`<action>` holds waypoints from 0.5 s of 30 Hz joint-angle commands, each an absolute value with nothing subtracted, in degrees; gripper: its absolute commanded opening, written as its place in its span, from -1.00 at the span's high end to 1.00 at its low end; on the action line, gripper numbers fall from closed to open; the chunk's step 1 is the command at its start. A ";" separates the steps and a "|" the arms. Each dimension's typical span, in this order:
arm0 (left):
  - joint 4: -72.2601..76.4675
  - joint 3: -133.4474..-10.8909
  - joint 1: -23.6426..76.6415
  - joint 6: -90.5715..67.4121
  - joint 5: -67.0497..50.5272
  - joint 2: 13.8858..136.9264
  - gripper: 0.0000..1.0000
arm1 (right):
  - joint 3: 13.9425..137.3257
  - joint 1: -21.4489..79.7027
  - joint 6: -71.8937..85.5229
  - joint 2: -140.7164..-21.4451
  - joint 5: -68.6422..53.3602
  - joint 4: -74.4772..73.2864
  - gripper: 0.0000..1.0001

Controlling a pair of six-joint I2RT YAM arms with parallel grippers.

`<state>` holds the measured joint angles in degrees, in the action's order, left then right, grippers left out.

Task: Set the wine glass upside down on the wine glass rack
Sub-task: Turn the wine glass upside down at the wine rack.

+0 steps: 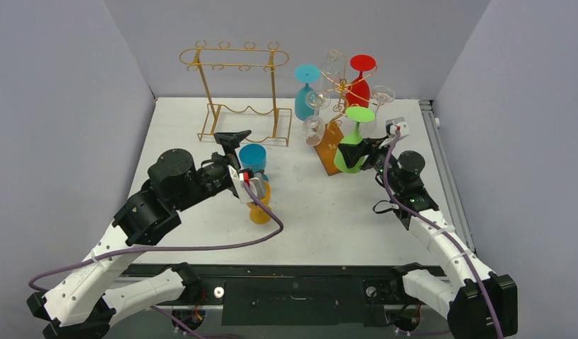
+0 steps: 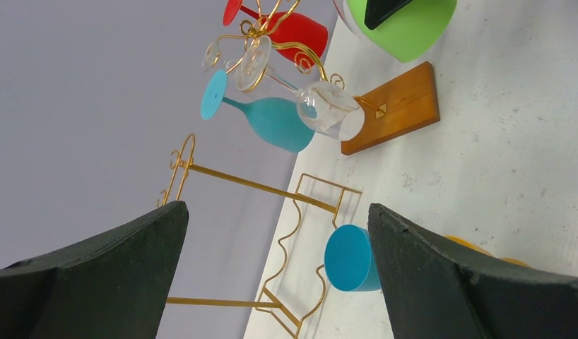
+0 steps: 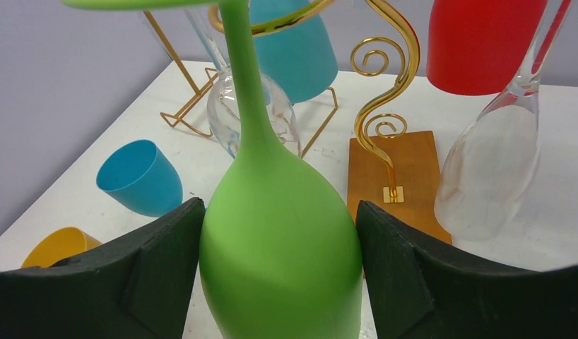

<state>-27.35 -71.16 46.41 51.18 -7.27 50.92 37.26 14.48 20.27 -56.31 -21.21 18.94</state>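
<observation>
Overhead view:
- White table (image 1: 307, 212), grey walls on three sides.
- Wine glass rack (image 1: 337, 85) upper centre-right: gold scrolled arms on a wooden base (image 1: 330, 152).
- Already hanging bowl-down on it: teal glass (image 1: 305, 95), red glass (image 1: 358, 86), and clear glasses, one low at (image 1: 314, 128).
- A separate gold wire stand (image 1: 237, 92) is at upper centre-left, nothing on it.
- Two stemmed cups stand left of centre, close together: blue cup (image 1: 254, 159) and yellow cup (image 1: 260, 206).

Crowding: the green wine glass (image 1: 351, 147) sits at the rack's lower right, inverted, foot uppermost. In the right wrist view a clear glass (image 3: 491, 169) hangs just to its right, another clear bowl is directly behind its stem, and the red glass is at upper right. A gold arm curls by the stem near the top of the frame; I cannot tell whether the foot is hooked on it.

Right gripper (image 1: 365, 152): jaws spread wide, pads (image 3: 180, 240) flush against both sides of the green bowl, clasping it.

Left gripper (image 1: 238, 145): jaws parted wide with nothing between them, hovering high above the table. In its wrist view, only the wire stand and table show through the gap (image 2: 275, 212), with the blue cup beyond the right finger's inner edge.
</observation>
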 commanded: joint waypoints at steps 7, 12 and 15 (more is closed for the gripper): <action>-27.66 -71.92 46.62 49.02 -6.99 49.66 -0.95 | 41.71 11.82 23.37 -62.32 -21.61 29.05 -0.12; -27.25 -71.52 46.67 48.70 -7.10 49.66 -0.95 | 42.97 10.81 24.53 -64.33 -21.99 30.60 -0.11; -27.17 -71.45 46.65 48.54 -7.25 49.74 -0.95 | 43.78 10.59 24.81 -65.59 -22.30 31.18 -0.11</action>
<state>-28.49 -71.07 46.41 49.84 -7.29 50.33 40.38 11.16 23.81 -64.34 -21.30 25.10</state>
